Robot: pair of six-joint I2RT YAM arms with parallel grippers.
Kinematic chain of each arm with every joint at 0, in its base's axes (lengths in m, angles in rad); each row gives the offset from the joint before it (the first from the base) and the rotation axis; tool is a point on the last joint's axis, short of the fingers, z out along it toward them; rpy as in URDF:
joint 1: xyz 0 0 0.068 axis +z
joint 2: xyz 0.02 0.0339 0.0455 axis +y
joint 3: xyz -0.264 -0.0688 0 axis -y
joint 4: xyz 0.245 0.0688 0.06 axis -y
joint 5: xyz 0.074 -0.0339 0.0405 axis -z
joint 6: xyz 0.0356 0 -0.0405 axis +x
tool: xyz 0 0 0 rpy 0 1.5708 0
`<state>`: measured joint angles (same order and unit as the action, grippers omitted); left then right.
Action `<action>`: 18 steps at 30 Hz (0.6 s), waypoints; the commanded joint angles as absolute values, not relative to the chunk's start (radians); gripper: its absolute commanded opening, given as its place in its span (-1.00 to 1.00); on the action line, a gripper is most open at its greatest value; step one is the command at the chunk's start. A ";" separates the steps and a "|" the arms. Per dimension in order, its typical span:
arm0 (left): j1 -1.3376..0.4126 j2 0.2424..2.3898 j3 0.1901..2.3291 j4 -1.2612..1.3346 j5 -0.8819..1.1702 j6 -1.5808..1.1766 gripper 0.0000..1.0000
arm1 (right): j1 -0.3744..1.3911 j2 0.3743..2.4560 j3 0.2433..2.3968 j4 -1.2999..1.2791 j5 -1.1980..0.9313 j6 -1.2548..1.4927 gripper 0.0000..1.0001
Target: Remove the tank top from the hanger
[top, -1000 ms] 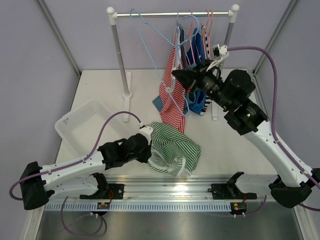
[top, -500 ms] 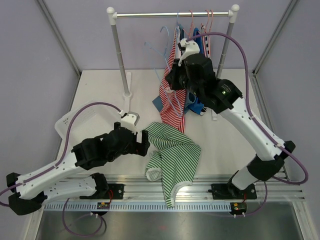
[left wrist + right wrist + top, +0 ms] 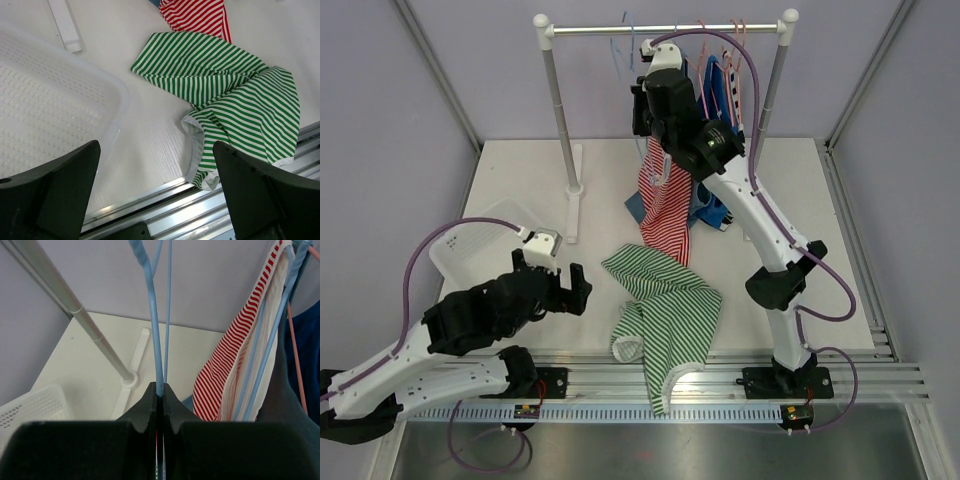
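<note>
Near centre of the surface: green-striped tank top (image 3: 665,305) lies crumpled, off the hanger, so removal looks done. Right gripper (image 3: 160,395) is clamped on the bare blue hanger (image 3: 150,315) by the rail (image 3: 660,29); likely only rehanging remains. Left gripper (image 3: 157,165) gapes wide, empty.

A strip of bare surface (image 3: 155,120) lies open below the left gripper (image 3: 156,155), whose jaws stand wide apart. The white basket (image 3: 50,115) walls it on the left, and the green striped tank top (image 3: 235,95) lies crumpled across the right. Up high, the right gripper (image 3: 160,392), pinching a blue hanger (image 3: 150,315), has free air leftward as far as the rack post (image 3: 100,342). Rightward, the red striped garment (image 3: 225,365) and further hangers (image 3: 270,345) crowd close.
</note>
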<state>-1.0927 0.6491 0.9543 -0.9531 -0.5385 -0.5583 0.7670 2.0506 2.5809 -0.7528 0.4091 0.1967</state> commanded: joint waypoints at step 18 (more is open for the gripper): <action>-1.097 0.653 0.919 -0.907 -0.548 -0.538 0.98 | 0.653 2.255 2.750 -0.569 0.350 0.182 -1.00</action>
